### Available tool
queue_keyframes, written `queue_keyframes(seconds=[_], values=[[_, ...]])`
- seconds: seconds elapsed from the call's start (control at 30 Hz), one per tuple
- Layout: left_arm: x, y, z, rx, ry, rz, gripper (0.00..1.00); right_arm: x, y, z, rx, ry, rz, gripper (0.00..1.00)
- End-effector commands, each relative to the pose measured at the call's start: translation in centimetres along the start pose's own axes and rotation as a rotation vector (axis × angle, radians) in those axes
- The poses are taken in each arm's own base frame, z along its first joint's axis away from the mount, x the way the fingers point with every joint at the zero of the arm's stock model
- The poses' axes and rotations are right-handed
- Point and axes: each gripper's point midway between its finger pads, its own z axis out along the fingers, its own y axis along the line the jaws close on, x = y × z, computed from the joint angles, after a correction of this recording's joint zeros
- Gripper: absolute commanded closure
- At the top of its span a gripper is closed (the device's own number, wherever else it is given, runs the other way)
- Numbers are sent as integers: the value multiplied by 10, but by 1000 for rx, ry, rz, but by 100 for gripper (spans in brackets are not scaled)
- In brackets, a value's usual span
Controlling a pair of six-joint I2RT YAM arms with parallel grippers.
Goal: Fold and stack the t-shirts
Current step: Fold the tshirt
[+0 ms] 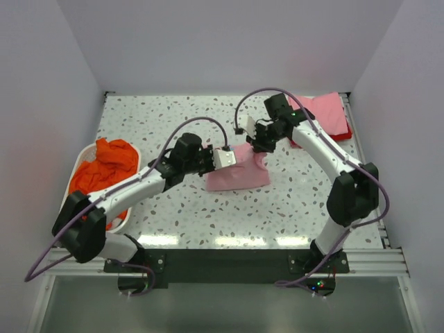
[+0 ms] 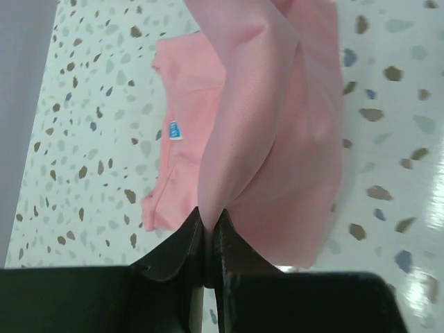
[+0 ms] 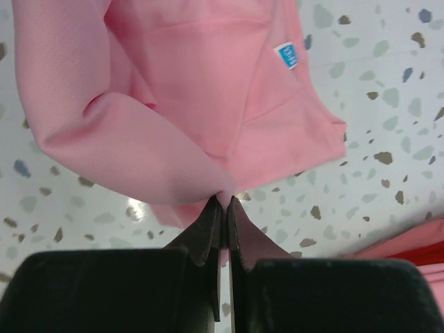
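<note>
A light pink t-shirt (image 1: 238, 173) lies partly folded at the table's middle, its blue-and-white neck label (image 2: 174, 130) showing, also in the right wrist view (image 3: 286, 55). My left gripper (image 1: 220, 159) is shut on the shirt's left edge (image 2: 239, 139) and holds it lifted. My right gripper (image 1: 258, 147) is shut on the shirt's right edge (image 3: 139, 146) and holds it lifted too. A folded pink shirt (image 1: 325, 114) lies on a red one (image 1: 345, 134) at the back right. An orange shirt (image 1: 104, 166) fills the basket.
A white slotted laundry basket (image 1: 132, 208) stands at the table's left edge. The speckled table (image 1: 229, 215) is walled on three sides. A cable loops above each arm.
</note>
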Motion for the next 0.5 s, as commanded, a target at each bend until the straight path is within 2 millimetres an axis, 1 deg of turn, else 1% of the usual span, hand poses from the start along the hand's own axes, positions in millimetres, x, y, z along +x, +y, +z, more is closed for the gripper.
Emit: queue_keyframes(seconds=[0.0,0.03,0.07,0.1,0.13,0.17,0.23,0.27,0.3,0.33,0.43,0.47], values=[[20,50,23,-84,-1,-41,100,-18,-51,19,117,-35,95,100],[19,61,26,-122,-24,-54,100,-16,-59,22,135,-27,109,100],[23,66,27,-127,-32,-73,100,-22,-70,22,172,-42,123,100],[31,76,29,-154,-32,-104,100,-18,-77,28,189,-27,139,100],[34,81,29,-164,-35,-115,100,-17,-83,28,210,-29,161,100],[41,87,31,-172,-31,-132,100,-22,-92,27,244,-47,159,100],[43,95,31,-195,-42,-144,100,-20,-102,27,279,-49,183,100],[44,100,32,-207,-44,-147,100,-20,-110,25,312,-48,185,100],[47,106,33,-223,-46,-152,100,-18,-114,24,322,-47,193,100],[46,111,33,-234,-54,-158,100,-17,-116,26,327,-44,206,100],[48,123,37,-255,-63,-169,100,-15,-125,24,361,-41,223,100],[53,124,41,-258,-56,-172,100,-15,-129,25,380,-42,226,100]])
